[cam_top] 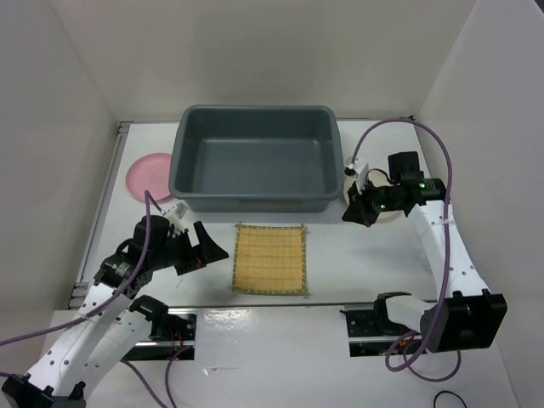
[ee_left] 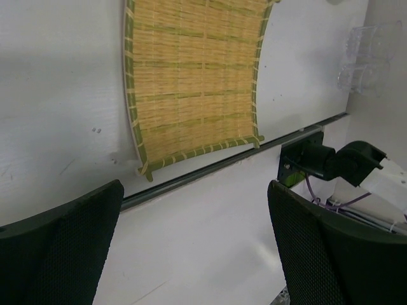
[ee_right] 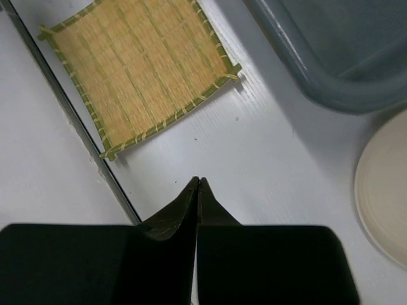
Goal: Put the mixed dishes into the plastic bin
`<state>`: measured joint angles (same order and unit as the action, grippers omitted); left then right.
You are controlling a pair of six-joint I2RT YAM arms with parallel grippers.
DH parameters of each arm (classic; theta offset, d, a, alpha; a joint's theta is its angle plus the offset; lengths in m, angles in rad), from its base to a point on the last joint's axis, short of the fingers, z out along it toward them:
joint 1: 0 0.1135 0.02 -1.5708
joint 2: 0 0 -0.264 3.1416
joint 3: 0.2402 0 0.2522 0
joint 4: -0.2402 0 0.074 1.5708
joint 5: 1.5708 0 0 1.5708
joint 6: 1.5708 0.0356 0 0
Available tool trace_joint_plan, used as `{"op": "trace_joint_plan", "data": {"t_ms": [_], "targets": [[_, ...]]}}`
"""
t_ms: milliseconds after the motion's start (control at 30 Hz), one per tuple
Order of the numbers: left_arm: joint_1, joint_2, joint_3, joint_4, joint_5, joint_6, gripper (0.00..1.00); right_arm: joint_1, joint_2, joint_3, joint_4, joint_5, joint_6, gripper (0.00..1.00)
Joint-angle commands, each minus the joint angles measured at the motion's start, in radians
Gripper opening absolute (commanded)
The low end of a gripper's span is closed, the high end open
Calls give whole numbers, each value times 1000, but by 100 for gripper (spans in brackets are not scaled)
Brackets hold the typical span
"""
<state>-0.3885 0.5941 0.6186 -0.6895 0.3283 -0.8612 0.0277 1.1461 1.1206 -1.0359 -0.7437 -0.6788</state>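
The dark grey plastic bin (cam_top: pixel 255 203) stands at the back middle of the table with nothing inside it. A pink plate (cam_top: pixel 149 176) lies to its left. In front of the bin the square bamboo mat (cam_top: pixel 270 258) lies flat. A cream plate (cam_top: pixel 389 214) lies by the bin's right corner, mostly hidden under my right gripper (cam_top: pixel 353 214). In the right wrist view that gripper (ee_right: pixel 199 180) is shut on nothing above bare table, with the cream plate (ee_right: pixel 385 190) to its right, the bin (ee_right: pixel 331 89) and the mat (ee_right: pixel 137 76) beyond. My left gripper (ee_left: pixel 196 187) is open left of the mat (ee_left: pixel 194 76).
A thin metal strip (cam_top: pixel 255 303) runs across the table just in front of the mat. White walls close the table in on the left, back and right. The arm bases (cam_top: pixel 399 319) sit at the near edge. A clear plastic piece (ee_left: pixel 369 57) shows in the left wrist view.
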Motion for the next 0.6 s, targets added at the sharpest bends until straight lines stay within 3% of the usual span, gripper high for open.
{"op": "trace_joint_plan", "data": {"t_ms": [0,100,300,400,567], "targets": [[-10,12,-39,99,-12,-88,100,60,55,16,11,29,-47,0],[-20,55,-39,99,-63,-88,100,142,78,7,29,113,-83,0],[-171,261,29,143,-277,-99,100,311,101,-28,125,300,-145,0],[-197,393,14,191,-287,-111,100,382,164,-28,149,310,-145,0],[-207,431,-25,237,-299,-133,100,526,291,-19,200,401,-120,0]]}}
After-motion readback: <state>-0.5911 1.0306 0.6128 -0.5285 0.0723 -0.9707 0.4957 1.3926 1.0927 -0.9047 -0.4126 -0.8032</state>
